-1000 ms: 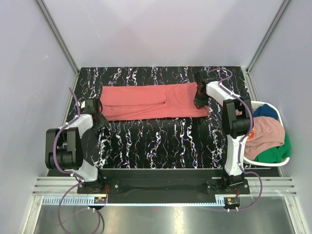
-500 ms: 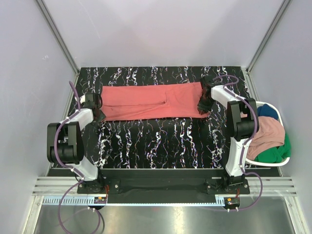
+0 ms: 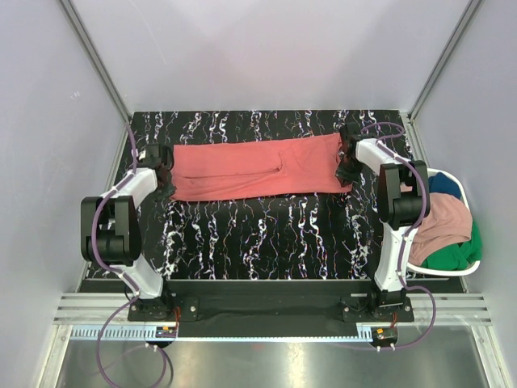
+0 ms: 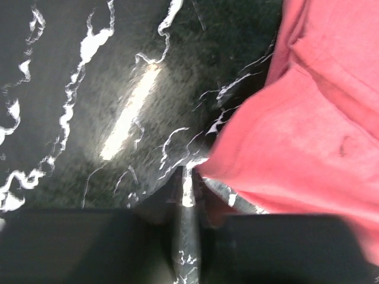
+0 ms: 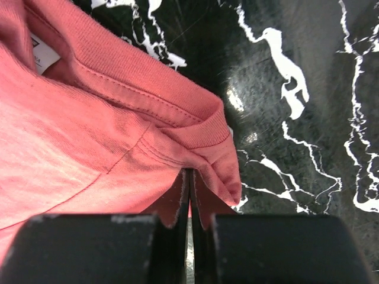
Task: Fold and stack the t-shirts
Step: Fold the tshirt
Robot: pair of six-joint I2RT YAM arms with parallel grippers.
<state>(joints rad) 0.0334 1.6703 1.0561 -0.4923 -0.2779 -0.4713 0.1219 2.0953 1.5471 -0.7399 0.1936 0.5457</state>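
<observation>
Top external view: since a second ago the right arm has moved to the right and the left arm slightly toward the table's (image 3: 266, 234) far edge, and the coral-red t-shirt (image 3: 258, 168) has shifted a little to the right. It lies flat on the table's far half, its long axis running side to side, with the collar end toward the table's right edge and the hem end toward its left. The left gripper (image 3: 161, 174) is slightly open at the hem corner, and the right gripper (image 3: 349, 166) is clamped tight on cloth just below the collar.
</observation>
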